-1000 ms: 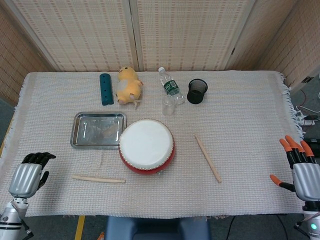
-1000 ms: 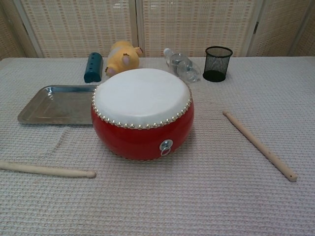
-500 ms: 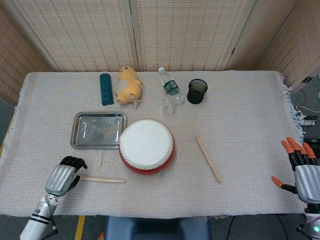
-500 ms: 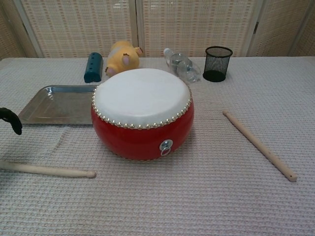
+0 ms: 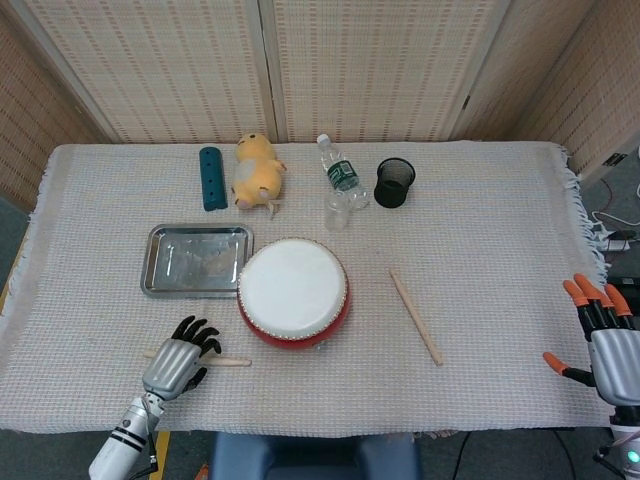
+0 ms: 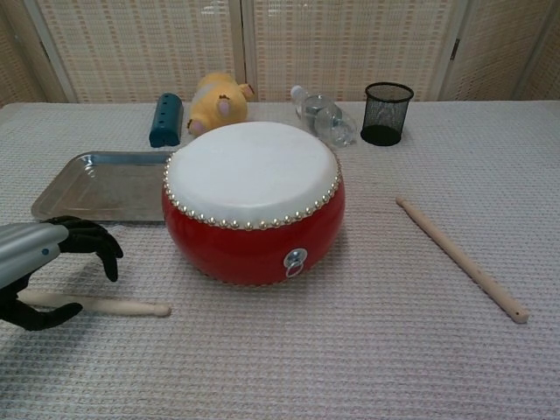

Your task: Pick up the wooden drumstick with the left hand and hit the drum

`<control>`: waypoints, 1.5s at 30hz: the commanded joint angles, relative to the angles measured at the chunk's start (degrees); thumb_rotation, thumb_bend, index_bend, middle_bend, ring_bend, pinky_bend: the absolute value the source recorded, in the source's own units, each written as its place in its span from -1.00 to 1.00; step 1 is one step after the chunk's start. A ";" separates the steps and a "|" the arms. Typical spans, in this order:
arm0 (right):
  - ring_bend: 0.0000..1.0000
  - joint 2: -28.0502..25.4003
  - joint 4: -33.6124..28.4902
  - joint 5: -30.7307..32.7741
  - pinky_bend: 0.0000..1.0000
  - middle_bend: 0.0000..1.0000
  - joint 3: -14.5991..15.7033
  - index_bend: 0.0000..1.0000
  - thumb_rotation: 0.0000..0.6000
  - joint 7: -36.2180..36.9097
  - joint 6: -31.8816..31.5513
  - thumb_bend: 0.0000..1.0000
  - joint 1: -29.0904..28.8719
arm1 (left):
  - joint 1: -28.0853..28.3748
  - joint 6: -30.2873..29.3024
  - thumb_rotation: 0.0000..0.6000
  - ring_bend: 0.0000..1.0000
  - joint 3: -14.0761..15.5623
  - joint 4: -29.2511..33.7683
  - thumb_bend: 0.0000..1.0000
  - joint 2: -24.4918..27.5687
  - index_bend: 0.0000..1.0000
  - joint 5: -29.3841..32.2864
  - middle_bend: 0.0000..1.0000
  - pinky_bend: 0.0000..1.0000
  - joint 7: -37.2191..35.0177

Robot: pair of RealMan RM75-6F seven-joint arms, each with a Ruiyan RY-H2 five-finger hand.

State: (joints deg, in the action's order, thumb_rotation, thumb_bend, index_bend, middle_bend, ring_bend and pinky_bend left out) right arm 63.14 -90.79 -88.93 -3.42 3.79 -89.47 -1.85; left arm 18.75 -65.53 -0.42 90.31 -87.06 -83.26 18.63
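**Left hand poised over the drumstick**

From above, the left hand (image 5: 180, 362) hovers fingers spread, holding nothing, over the wooden drumstick (image 5: 226, 360) lying left of the red drum (image 5: 293, 291); the right hand (image 5: 600, 338) rests unclenched.

From the chest, the stick (image 6: 105, 304) looks light, stiff, smooth and round; grip near its handle end.

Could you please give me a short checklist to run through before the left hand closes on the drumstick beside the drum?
1. Left robot hand above the near drumstick: ok.
2. Fingers apart, nothing held: ok.
3. Fingers on both sides of the stick: cannot tell; the chest view suggests it.
4. Stick lying flat, tip free beside the drum: ok.
5. Drum head unobstructed: ok.
6. Right robot hand at the table's edge, away from the other drumstick: ok.
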 commanded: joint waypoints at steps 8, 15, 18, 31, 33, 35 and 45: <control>-1.00 0.42 0.65 0.17 -1.00 -1.00 -0.22 -1.00 1.00 0.26 0.18 -0.88 -0.16 | -0.38 0.11 1.00 -0.99 -0.68 0.09 -0.41 -4.77 -0.11 7.62 -0.66 -0.99 9.08; -1.00 0.35 0.47 0.31 -1.00 -1.00 -0.23 -1.00 1.00 0.03 1.00 -0.88 -0.57 | 0.13 -0.07 1.00 -0.99 -1.84 -0.40 -0.36 -6.95 -0.06 10.16 -0.65 -0.99 9.51; -1.00 0.28 0.37 0.63 -1.00 -1.00 -0.22 -1.00 1.00 -0.06 1.34 -0.88 -0.62 | 0.39 -0.15 1.00 -0.99 -2.20 -0.61 -0.35 -7.41 -0.05 10.70 -0.65 -0.99 9.23; -1.00 0.01 0.34 1.22 -1.00 -1.00 -0.24 -1.00 1.00 0.45 2.20 -0.88 -0.86 | 1.38 0.33 1.00 -0.99 -2.49 -1.98 -0.30 -8.60 0.02 12.60 -0.63 -0.99 8.53; -1.00 -0.02 0.38 1.25 -1.00 -1.00 -0.22 -1.00 1.00 0.57 2.27 -0.88 -0.88 | 1.24 -0.10 1.00 -0.99 -2.50 -1.90 -0.27 -8.75 0.05 12.43 -0.62 -0.99 7.57; -1.00 -0.08 0.37 1.27 -1.00 -1.00 -0.20 -1.00 1.00 0.69 2.32 -0.88 -0.88 | 0.93 -0.72 1.00 -0.97 -2.47 -1.63 -0.25 -8.80 0.08 12.03 -0.61 -0.99 6.18; -1.00 -0.60 -0.18 1.00 -1.00 -1.00 -0.08 -1.00 1.00 0.76 2.17 -0.88 -0.82 | -2.59 -3.23 1.00 -0.93 -3.71 5.09 -0.24 -4.58 0.14 9.14 -0.53 -0.95 -17.24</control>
State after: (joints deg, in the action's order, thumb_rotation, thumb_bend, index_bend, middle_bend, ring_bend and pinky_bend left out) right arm 62.56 -90.94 -87.92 -3.50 4.57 -87.30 -2.67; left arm 17.86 -67.69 -3.25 91.93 -94.04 -72.80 11.01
